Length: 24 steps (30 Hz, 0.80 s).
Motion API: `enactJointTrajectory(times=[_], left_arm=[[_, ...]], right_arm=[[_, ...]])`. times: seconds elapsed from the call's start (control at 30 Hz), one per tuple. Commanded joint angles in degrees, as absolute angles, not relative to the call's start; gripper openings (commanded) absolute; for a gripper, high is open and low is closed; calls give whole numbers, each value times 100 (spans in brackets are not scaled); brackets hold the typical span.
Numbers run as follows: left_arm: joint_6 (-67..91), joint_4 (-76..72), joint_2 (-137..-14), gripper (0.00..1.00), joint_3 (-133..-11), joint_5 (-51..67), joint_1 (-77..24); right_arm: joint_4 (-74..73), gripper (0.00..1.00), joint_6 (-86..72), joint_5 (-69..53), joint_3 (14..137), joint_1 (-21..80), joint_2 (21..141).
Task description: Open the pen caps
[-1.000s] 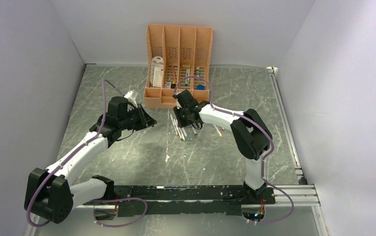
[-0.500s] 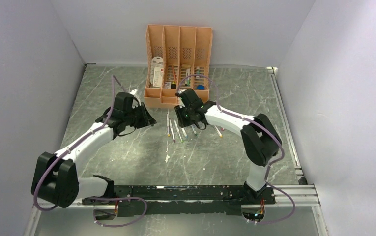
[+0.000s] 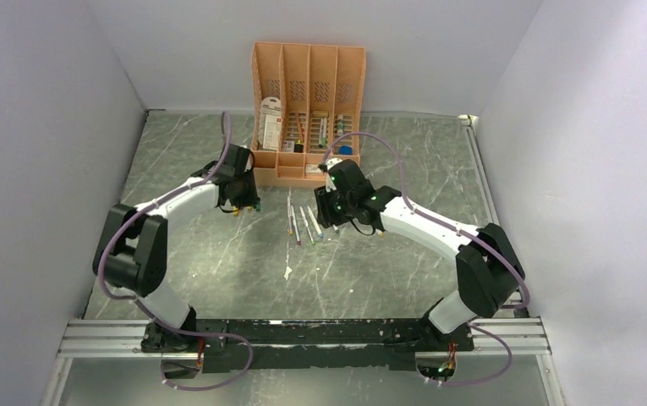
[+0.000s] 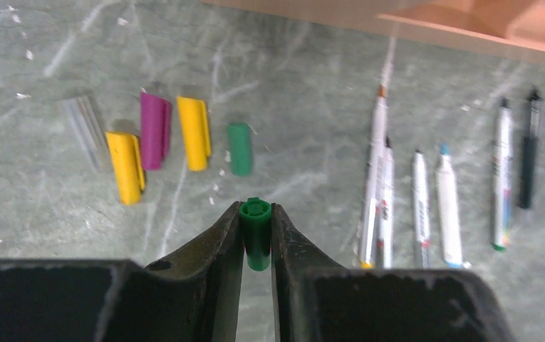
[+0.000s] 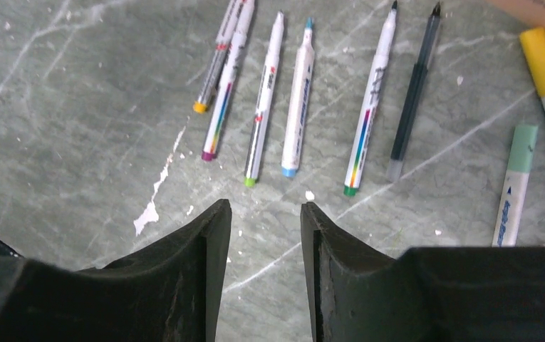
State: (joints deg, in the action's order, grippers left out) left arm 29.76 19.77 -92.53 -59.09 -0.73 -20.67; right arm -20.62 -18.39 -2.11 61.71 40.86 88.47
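Observation:
In the left wrist view my left gripper [image 4: 256,211] is shut on a green pen cap [image 4: 257,239], held just above the table. Beyond it lie loose pen caps: a yellow one [image 4: 125,167], a purple one [image 4: 153,130], another yellow one [image 4: 194,132] and a green one [image 4: 240,148]. To the right lie several uncapped pens [image 4: 377,164] in a row. My right gripper [image 5: 266,210] stands open over bare table, just short of those pens [image 5: 299,100]. A yellow-capped pen [image 5: 543,71] and a mint-capped pen [image 5: 515,185] lie at its right.
The peach-orange organiser [image 3: 307,110] with stationery stands against the back wall, just behind both grippers [image 3: 242,203] [image 3: 330,216]. White paint flecks [image 3: 287,272] mark the marble table. Grey walls close in the left, right and back.
My right gripper has opened and risen beside the row of pens. My left arm has come down, its gripper now just short of the loose caps.

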Motion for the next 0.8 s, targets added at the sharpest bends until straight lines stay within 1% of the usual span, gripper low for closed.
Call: enactJointTrajectory(times=[0.0,0.17,0.37,0.6,0.77], left_arm=[[2750,2222,-9674,29,-6305,-768,-2063],[2750,2259,-10089,33,-6512,-922,-2065],[2786,2248,-10239,37,-6562,-917,-2065],[2795,2354,-9958,38,-6576,-877,-2065],[2830,2391,-9570,45,-6538,-725,-2076]], right_arm=[[-2000,41,-1923,-159,5944,4057,8603],[-1962,42,-1931,-174,5792,4036,8479],[-1954,43,-1929,-176,5692,4007,8353],[-1932,43,-1926,-203,5518,3913,8271],[-1983,45,-1871,-167,5511,3778,8248]])
